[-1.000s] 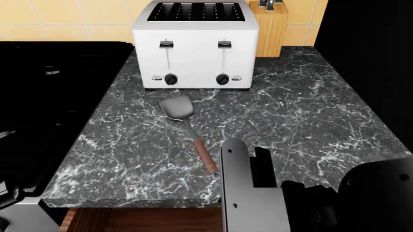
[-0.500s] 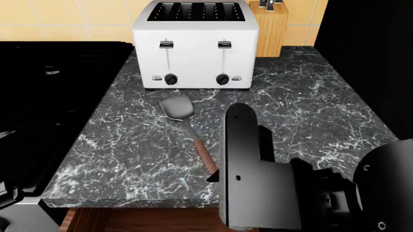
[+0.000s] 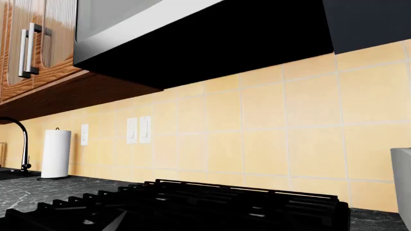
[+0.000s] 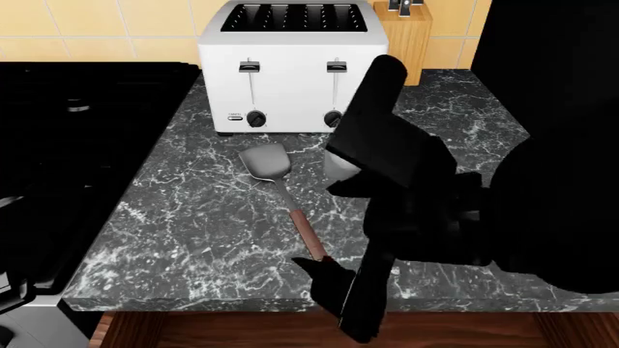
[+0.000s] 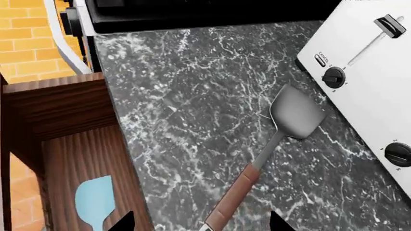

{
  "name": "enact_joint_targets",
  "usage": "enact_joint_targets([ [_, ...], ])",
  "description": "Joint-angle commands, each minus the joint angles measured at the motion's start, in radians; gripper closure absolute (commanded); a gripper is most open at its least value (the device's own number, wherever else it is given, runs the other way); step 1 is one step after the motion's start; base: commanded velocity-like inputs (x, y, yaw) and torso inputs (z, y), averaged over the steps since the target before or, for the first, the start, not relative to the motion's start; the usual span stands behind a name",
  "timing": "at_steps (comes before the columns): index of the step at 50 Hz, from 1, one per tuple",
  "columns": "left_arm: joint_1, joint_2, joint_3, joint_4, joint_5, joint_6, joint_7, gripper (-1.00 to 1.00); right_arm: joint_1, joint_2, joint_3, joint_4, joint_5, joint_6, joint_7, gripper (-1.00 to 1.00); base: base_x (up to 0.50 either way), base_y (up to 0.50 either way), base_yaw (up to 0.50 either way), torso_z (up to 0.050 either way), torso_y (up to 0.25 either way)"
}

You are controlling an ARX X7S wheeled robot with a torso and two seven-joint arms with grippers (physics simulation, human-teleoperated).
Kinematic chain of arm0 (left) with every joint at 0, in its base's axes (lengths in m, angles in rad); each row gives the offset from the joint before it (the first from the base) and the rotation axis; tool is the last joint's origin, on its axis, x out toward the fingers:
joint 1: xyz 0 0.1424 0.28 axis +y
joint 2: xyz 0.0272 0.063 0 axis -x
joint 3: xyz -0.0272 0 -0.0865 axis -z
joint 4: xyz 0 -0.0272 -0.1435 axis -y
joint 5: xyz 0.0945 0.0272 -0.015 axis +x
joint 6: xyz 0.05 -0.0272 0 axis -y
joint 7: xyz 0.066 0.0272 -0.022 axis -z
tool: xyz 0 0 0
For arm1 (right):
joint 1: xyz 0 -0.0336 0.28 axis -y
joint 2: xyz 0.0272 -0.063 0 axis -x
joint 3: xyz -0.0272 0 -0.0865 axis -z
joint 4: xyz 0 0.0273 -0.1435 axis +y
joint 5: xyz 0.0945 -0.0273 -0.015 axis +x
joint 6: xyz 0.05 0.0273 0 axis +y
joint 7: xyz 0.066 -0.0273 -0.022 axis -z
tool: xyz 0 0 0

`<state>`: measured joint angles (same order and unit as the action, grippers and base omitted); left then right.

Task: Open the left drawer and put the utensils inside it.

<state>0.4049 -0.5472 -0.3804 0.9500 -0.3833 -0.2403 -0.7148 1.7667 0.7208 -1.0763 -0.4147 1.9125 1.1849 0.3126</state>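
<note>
Nearest the counter's front edge, the left drawer (image 5: 77,159) stands pulled open below the marble countertop (image 4: 193,217), with the light-blue spatula (image 5: 96,197) lying on its wooden floor. Above the counter edge, the right gripper (image 5: 200,222) hovers with its two fingertips spread apart, empty, over the brown handle of the grey spatula (image 4: 285,196). That spatula lies flat on the counter, blade toward the toaster (image 4: 290,69) behind it. Left gripper: out of sight.

grey-bladed brown-handled spatula (image 5: 282,134), light-blue spatula (image 5: 95,198), white-veined black marble counter (image 5: 192,86)
</note>
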Motion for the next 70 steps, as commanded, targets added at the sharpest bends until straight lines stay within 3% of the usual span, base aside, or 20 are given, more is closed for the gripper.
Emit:
enact_joint_targets([
  [1, 0.000, -0.002, 0.002, 0.000, 0.000, 0.000, -0.002, -1.00, -0.003, -0.034, -0.045, 0.100, 0.072, -0.044, 0.124, -1.00, 0.00, 0.00, 0.00, 0.000, 0.000],
  [31, 0.004, -0.003, 0.001, -0.004, -0.003, 0.008, -0.003, -1.00, -0.044, -0.117, -0.088, 0.216, 0.178, -0.155, 0.257, -1.00, 0.00, 0.00, 0.00, 0.000, 0.000],
  [51, 0.003, -0.006, 0.004, -0.004, -0.001, 0.006, -0.007, -1.00, -0.133, -0.134, -0.073, 0.297, 0.233, -0.366, 0.424, -1.00, 0.00, 0.00, 0.00, 0.000, 0.000],
  [70, 0.008, -0.005, 0.002, -0.007, -0.001, 0.014, -0.007, -1.00, -0.210, -0.166, -0.092, 0.311, 0.288, -0.464, 0.536, -1.00, 0.00, 0.00, 0.00, 0.000, 0.000],
])
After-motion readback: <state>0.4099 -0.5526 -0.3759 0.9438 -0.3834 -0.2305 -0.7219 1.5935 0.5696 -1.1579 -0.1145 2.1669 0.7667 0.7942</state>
